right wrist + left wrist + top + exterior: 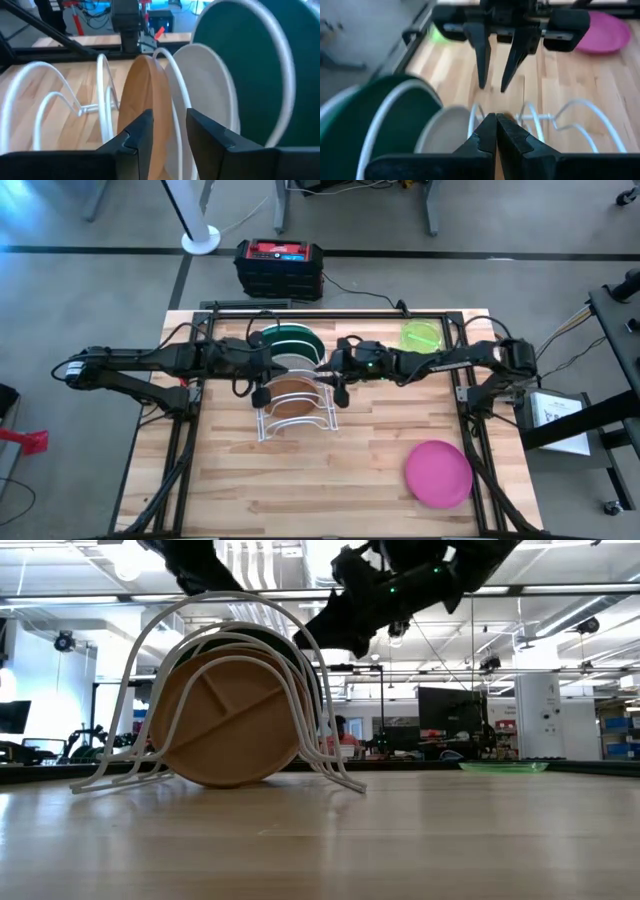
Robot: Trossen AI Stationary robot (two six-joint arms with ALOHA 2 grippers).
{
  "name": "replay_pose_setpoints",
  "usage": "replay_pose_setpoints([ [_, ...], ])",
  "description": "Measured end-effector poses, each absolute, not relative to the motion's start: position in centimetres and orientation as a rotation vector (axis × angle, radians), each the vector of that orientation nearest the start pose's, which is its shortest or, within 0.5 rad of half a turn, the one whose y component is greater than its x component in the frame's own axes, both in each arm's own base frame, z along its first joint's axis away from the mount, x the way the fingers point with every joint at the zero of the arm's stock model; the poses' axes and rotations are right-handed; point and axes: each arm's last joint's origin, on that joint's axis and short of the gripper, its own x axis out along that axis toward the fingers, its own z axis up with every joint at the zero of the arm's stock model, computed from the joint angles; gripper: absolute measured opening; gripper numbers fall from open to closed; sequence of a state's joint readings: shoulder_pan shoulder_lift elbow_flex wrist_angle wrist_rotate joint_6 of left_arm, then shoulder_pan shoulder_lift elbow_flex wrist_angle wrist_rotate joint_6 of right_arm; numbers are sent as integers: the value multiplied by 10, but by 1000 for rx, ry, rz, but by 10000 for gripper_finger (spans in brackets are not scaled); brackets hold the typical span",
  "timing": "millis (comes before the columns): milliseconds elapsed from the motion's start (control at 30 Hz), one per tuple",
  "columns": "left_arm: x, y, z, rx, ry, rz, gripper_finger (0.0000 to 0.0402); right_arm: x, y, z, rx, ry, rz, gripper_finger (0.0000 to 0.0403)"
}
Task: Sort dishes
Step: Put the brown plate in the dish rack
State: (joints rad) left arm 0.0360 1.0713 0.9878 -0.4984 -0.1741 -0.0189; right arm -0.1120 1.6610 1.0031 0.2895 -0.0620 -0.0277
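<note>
Brown plate (142,107) stands in the rack (292,418) at tabletop centre, rim between the half-open fingers of the right claw (167,132), which grip nothing. Lifting crooked could snag a finger, toppling it against the white plate (205,95). Left claw (496,131) is pinched empty.

Brown divided plate (228,730) stands on edge in the white wire rack (135,755) on the bench (400,840), a dark plate (262,640) behind it. Lime-green plate (503,767) lies flat, far right. Right gripper (335,640) hangs over the rack.
</note>
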Motion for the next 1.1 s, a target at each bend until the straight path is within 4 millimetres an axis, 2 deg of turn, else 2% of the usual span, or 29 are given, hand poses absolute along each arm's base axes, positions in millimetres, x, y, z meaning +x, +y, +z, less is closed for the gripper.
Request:
replay_pose_setpoints([
  [200,214,13,312,-72,698,245,0,376,-39,224,8,416,9,103],
  [467,199,12,297,-203,896,324,0,378,-41,220,15,448,-2,120],
  [967,199,11,296,-222,907,328,0,377,-41,214,37,498,0,123],
  [1100,199,11,296,-217,908,327,0,379,-41,204,38,522,2,124],
])
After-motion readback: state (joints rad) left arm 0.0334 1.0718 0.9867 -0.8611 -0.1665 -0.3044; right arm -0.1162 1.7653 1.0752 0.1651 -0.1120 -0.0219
